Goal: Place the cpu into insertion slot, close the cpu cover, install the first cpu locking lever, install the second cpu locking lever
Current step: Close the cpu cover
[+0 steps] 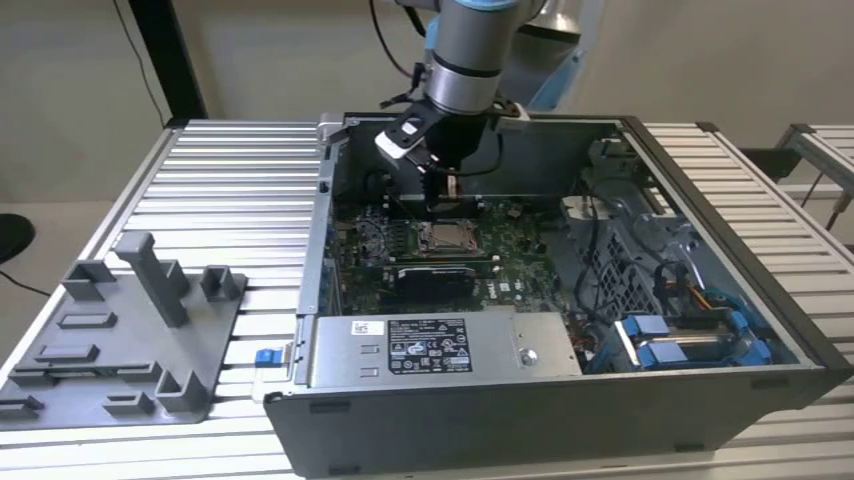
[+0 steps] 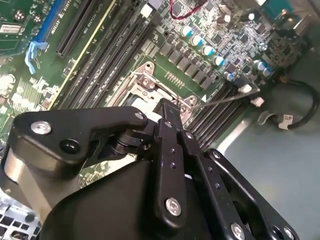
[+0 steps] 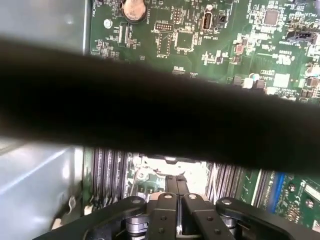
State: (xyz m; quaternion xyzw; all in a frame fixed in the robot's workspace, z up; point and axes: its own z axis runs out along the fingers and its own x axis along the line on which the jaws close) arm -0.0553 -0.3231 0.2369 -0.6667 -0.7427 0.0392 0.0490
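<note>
Seemingly a locking-lever step: the hand [image 2: 166,106], fingers pressed together, hangs just above the cpu cover [image 2: 146,86]; the locking lever [image 2: 227,98] beside its tips wants a steady press.

Saw a pale grey table [image 1: 227,190] with straight raised stripes. Saw a darker grey plastic holder [image 1: 120,340] and a dark grey computer case [image 1: 534,425]. Found a green circuit board [image 1: 380,250], speckled with tiny silver and black bits. Spotted a silvery cpu [image 1: 442,237]. Noticed a silver-grey power supply box [image 1: 441,345] with white and black labels. Saw bright blue plugs [image 1: 654,335]. Saw a silver and light blue robot arm [image 1: 467,50]. In the second wrist view, saw a shiny black gripper [image 2: 167,106], long black slots [image 2: 95,35], a blue clip [image 2: 34,52] and a red wire [image 2: 182,12].
</note>
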